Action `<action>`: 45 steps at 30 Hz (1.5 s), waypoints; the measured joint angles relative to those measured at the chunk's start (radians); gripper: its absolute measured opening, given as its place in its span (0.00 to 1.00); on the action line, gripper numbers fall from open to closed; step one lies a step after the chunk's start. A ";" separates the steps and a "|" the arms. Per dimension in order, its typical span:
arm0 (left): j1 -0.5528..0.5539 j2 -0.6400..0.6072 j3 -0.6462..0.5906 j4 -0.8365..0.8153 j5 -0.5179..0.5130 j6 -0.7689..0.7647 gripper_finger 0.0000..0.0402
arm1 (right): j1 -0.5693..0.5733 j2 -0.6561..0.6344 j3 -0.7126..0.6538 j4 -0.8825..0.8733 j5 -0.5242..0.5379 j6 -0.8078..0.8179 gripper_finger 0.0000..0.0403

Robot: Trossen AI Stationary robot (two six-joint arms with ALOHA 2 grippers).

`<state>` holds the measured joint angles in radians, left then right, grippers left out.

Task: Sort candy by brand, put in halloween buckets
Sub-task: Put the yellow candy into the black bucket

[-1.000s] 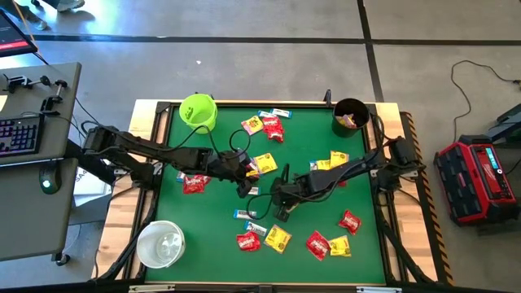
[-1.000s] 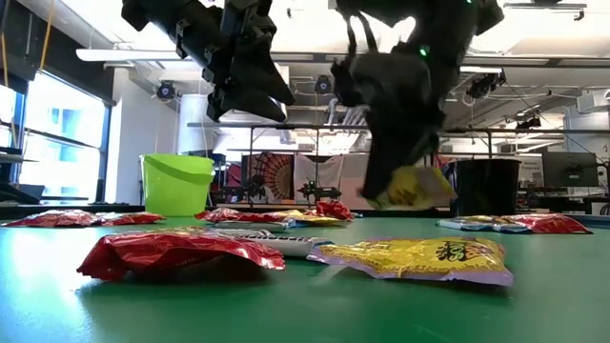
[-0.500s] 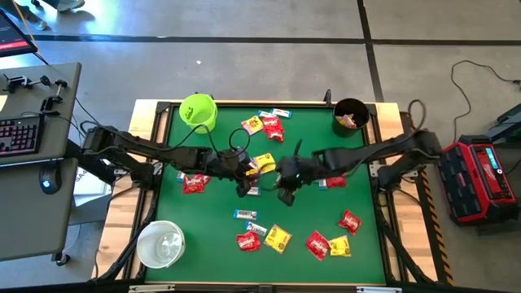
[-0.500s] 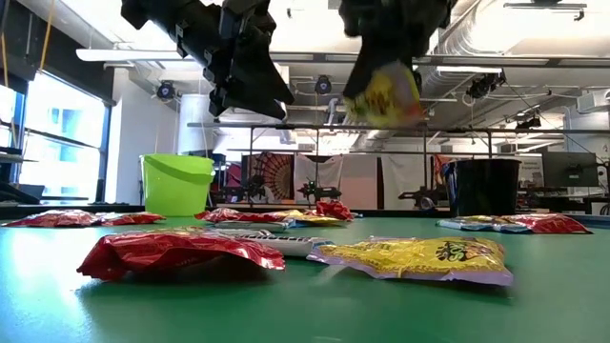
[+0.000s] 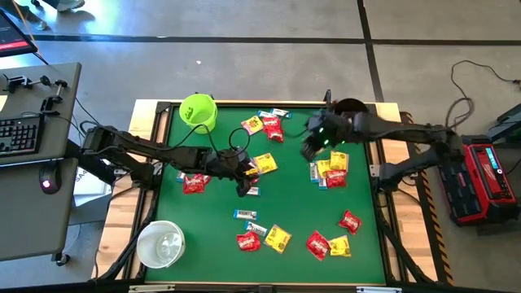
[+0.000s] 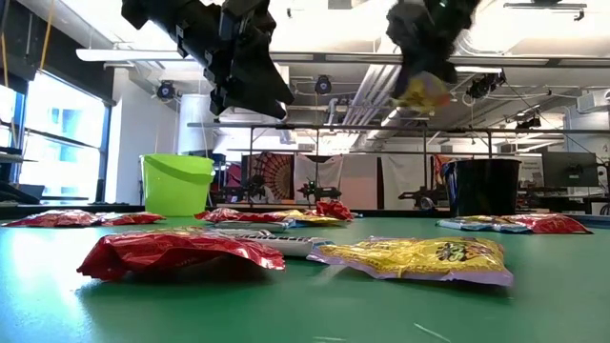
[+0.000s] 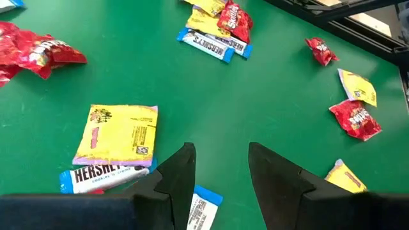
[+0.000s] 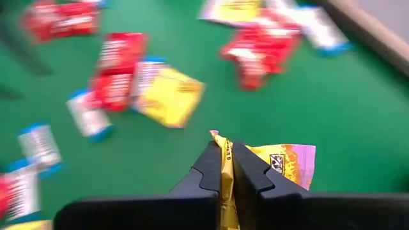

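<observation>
My right gripper (image 5: 311, 149) is high above the table near the black bucket (image 5: 356, 104) at the far right, shut on a yellow packet (image 6: 424, 92). My left gripper (image 7: 220, 169) hovers open over the table's middle, above a white-and-blue bar (image 7: 206, 209); nothing is between its fingers. Red packets, yellow packets and white-and-blue bars lie flat and scattered on the green table (image 5: 293, 203). The lime green bucket (image 5: 198, 110) stands at the far left corner. The white bucket (image 5: 160, 244) stands at the near left corner. My right gripper pinches the yellow packet by one edge (image 8: 225, 156) between its two fingers, which slant down from above. The rest of the packet (image 8: 289, 160) sticks out to one side. In the low view it hangs below the fingers, clear of the table.
A cluster of packets and a bar (image 5: 328, 172) lies below and to the near side of my right gripper. More candy lies along the near edge (image 5: 313, 242) and at the far middle (image 5: 267, 124). A yellow packet and a bar (image 7: 115, 144) lie beside my left gripper.
My right gripper has risen from just above the table's middle and swung toward the far right, toward the black bucket. It has carried the yellow packet with it and tipped further downward.
</observation>
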<state>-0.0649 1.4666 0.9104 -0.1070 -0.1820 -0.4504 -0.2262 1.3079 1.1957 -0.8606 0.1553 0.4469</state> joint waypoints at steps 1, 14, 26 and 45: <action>0.000 0.000 0.000 0.000 -0.011 0.000 0.34 | -0.033 -0.018 0.000 -0.029 0.022 -0.005 0.00; 0.036 0.000 0.000 -0.001 -0.100 0.010 0.34 | -0.488 -0.072 0.000 -0.118 0.235 -0.177 0.00; 0.099 -0.008 0.000 -0.020 -0.087 0.068 0.34 | -0.646 -0.001 0.000 -0.085 0.226 -0.197 0.00; 0.098 -0.027 0.000 -0.058 -0.091 0.042 0.34 | -0.672 0.053 0.000 -0.047 0.215 -0.150 0.00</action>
<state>0.0334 1.4395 0.9108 -0.1646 -0.2726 -0.4088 -0.8981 1.3609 1.1954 -0.9081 0.3702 0.2974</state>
